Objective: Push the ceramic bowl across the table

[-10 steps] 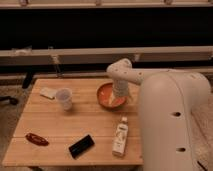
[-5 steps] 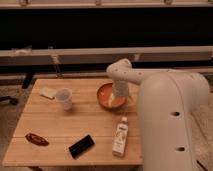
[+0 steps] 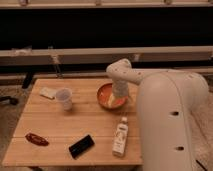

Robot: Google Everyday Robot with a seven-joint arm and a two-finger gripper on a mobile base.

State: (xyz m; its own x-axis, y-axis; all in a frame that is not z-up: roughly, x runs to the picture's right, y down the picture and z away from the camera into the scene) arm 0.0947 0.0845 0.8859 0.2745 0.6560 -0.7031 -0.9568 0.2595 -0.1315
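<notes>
The orange-red ceramic bowl (image 3: 106, 94) sits on the light wooden table (image 3: 55, 125) toward its far right side. My white arm reaches in from the right and bends down over the bowl. My gripper (image 3: 118, 99) hangs at the bowl's right half, down in or against it, and covers that side of the rim. The small translucent plastic cup (image 3: 64, 98) stands to the left of the bowl.
A small pale block (image 3: 47, 92) lies at the table's far left. A dark red object (image 3: 37, 139) and a black flat device (image 3: 81, 146) lie near the front edge. A white bottle (image 3: 120, 136) lies at the front right. A bench runs behind the table.
</notes>
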